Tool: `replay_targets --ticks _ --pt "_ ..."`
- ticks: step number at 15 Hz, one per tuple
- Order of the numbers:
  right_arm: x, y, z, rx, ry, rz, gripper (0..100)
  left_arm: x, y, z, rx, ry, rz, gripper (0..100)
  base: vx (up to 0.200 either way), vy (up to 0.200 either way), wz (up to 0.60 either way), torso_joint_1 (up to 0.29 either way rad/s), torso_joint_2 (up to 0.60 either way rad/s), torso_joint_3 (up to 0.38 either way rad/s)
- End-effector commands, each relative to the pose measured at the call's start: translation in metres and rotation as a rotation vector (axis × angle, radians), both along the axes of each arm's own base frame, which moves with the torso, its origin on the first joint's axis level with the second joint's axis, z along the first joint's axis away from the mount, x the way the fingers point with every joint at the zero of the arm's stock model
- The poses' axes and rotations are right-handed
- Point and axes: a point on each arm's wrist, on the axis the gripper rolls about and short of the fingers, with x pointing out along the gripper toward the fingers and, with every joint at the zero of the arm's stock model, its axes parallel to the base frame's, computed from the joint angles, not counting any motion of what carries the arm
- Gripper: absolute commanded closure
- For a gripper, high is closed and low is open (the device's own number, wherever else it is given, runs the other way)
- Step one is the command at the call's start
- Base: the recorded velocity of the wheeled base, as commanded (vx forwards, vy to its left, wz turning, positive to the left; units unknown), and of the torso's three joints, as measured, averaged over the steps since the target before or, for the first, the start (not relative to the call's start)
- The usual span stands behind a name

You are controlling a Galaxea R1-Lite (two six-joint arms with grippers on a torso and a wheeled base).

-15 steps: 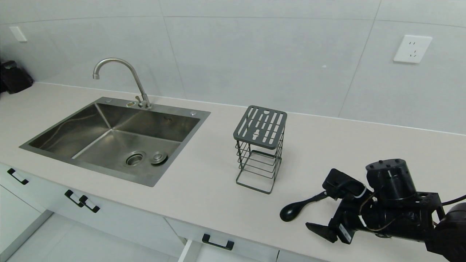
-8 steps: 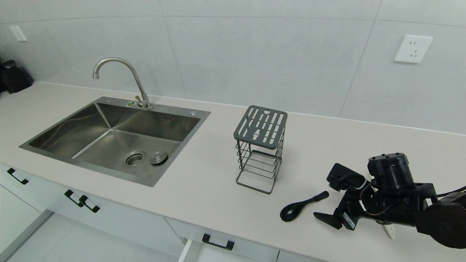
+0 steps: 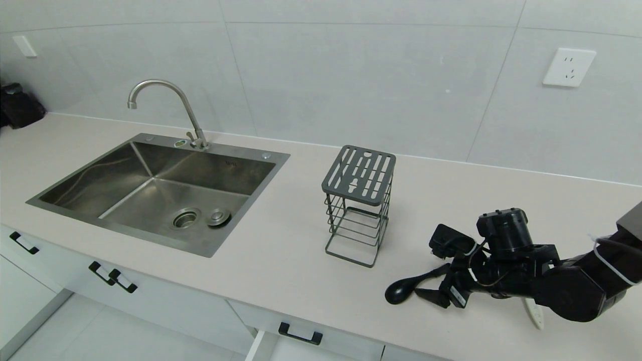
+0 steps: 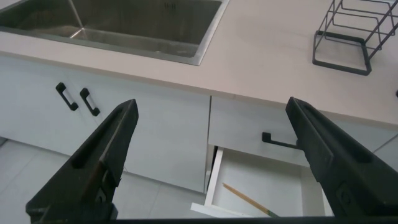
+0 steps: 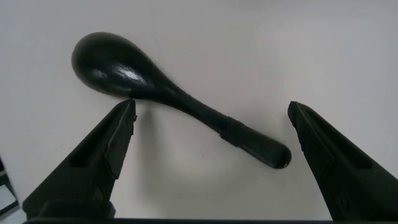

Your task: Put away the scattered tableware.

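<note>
A black spoon (image 3: 407, 288) lies flat on the beige counter (image 3: 281, 260), right of the dark wire rack (image 3: 358, 200). My right gripper (image 3: 435, 284) is low over the spoon's handle, open, with a finger on each side of it. In the right wrist view the spoon (image 5: 168, 93) lies crosswise between the fingers of that open gripper (image 5: 211, 162), untouched. My left gripper (image 4: 211, 168) hangs open in front of the cabinets, above counter height, holding nothing.
A steel sink (image 3: 150, 188) with a tap sits at the left. A white utensil (image 3: 534, 314) lies partly under my right arm. Below the counter a drawer (image 4: 261, 186) stands pulled out with a thin wooden stick (image 4: 247, 200) inside. The rack's foot (image 4: 343, 57) is near the counter edge.
My right gripper has moved left and down, from beside the spoon's handle end to straddling the handle. The spoon has stayed in place.
</note>
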Motion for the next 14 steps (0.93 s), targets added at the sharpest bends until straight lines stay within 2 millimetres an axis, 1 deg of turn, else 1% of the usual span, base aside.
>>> replay_targets --ticks 1,5,11,12,14 --pt "0.007 0.007 -0.010 0.000 0.017 0.021 0 0.000 0.000 0.000 0.000 0.000 0.001 0 0.000 0.000 0.00 0.000 0.00 0.000" --pt "0.009 0.009 -0.011 0.003 0.010 0.023 0 0.000 0.000 0.000 0.000 0.000 0.001 0 0.000 0.000 0.00 0.000 0.00 0.000" --pt "0.011 0.012 -0.019 -0.002 0.030 0.034 0 0.000 0.000 0.000 0.000 0.000 0.001 0 0.000 0.000 0.00 0.000 0.00 0.000" --pt "0.012 0.013 -0.021 -0.004 0.032 0.034 100 0.000 0.000 0.000 0.000 0.000 0.001 0 0.000 0.000 0.00 0.000 0.00 0.000" --pt "0.013 0.015 -0.023 -0.004 0.032 0.037 100 0.000 0.000 0.000 0.000 0.000 0.001 0 0.000 0.000 0.00 0.000 0.00 0.000"
